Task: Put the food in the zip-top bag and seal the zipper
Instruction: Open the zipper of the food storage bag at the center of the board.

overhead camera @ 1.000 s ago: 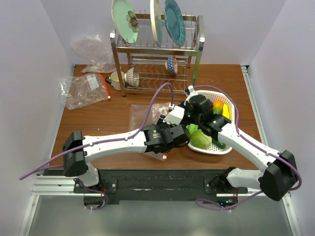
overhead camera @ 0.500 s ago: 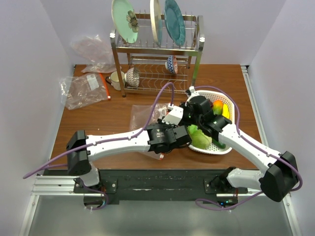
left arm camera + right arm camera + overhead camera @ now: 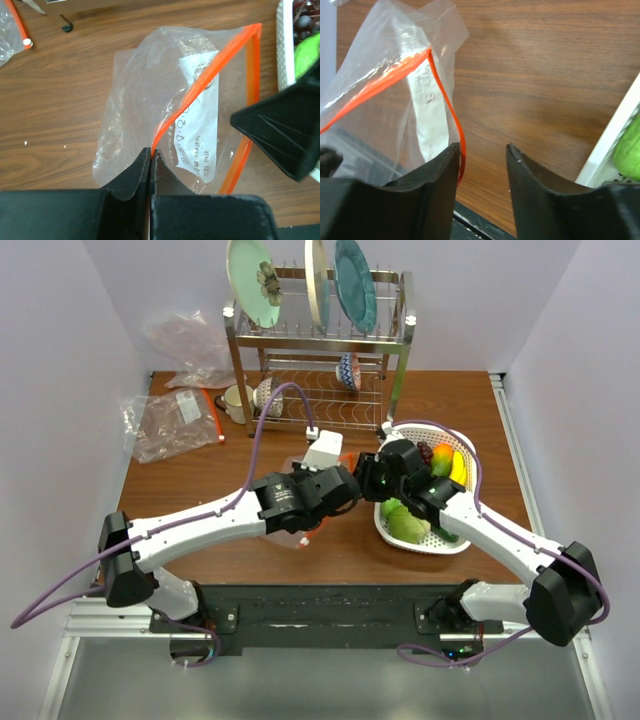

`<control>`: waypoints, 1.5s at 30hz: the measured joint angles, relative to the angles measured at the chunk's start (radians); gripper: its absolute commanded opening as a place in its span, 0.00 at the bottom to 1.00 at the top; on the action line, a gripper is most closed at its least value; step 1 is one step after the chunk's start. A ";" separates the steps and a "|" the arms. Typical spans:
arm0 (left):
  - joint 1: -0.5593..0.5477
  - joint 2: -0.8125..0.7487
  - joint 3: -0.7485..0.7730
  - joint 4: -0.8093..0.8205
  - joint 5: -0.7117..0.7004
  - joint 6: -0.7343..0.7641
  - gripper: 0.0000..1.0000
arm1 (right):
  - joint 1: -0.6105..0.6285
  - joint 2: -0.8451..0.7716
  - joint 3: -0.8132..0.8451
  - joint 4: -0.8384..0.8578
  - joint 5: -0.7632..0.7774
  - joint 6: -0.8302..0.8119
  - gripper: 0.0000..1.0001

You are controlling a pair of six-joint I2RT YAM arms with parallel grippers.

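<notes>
Left gripper [image 3: 150, 156]: pressed together on the zipper [image 3: 205, 85] of the zip-top bag [image 3: 145, 85].
Right gripper [image 3: 482, 150]: jaws apart, holding nothing; zipper at its 9 o'clock.

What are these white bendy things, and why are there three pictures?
They are two robot arms bolted to a wooden table. One picture looks down from above. The other two come from small cameras on each arm's wrist, so you see its black fingers up close. On the table stand a dish rack with plates, some spare plastic bags, and a white basket of toy food, like a green cabbage. The left gripper is pinched shut on the orange zipper of a clear zip-top bag. The right gripper is open beside that zipper, holding nothing.
</notes>
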 measured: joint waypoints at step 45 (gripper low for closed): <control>0.065 -0.153 -0.167 0.200 0.220 0.092 0.00 | 0.053 0.077 0.057 0.155 0.037 -0.093 0.00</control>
